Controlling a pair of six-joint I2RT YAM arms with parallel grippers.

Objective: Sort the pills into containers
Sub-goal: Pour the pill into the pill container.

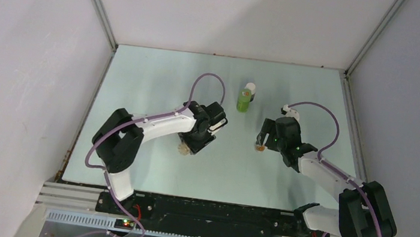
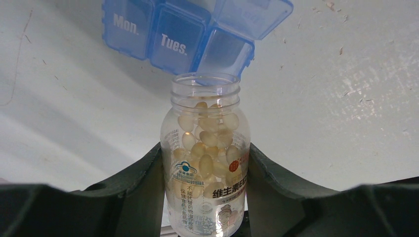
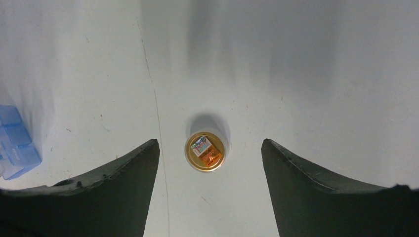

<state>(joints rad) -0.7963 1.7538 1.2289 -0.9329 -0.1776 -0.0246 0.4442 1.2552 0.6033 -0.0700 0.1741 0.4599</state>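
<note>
Left gripper (image 2: 205,148) holds uncapped pill bottle (image 2: 205,128); organizer (image 2: 168,34) sits upper frame. Right gripper (image 3: 210,141) stands wide above gold disc (image 3: 206,152), frame centre.

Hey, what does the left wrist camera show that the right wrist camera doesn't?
Only left wrist: the left gripper clamped on an uncapped clear pill bottle of pale capsules, its mouth toward the blue pill organizer, where the compartment after Tues. is open. Only right wrist: the right gripper open, with a small round gold cap on the table between its fingers. Both: the pill organizer, only a corner in the right wrist view, and the table.
</note>
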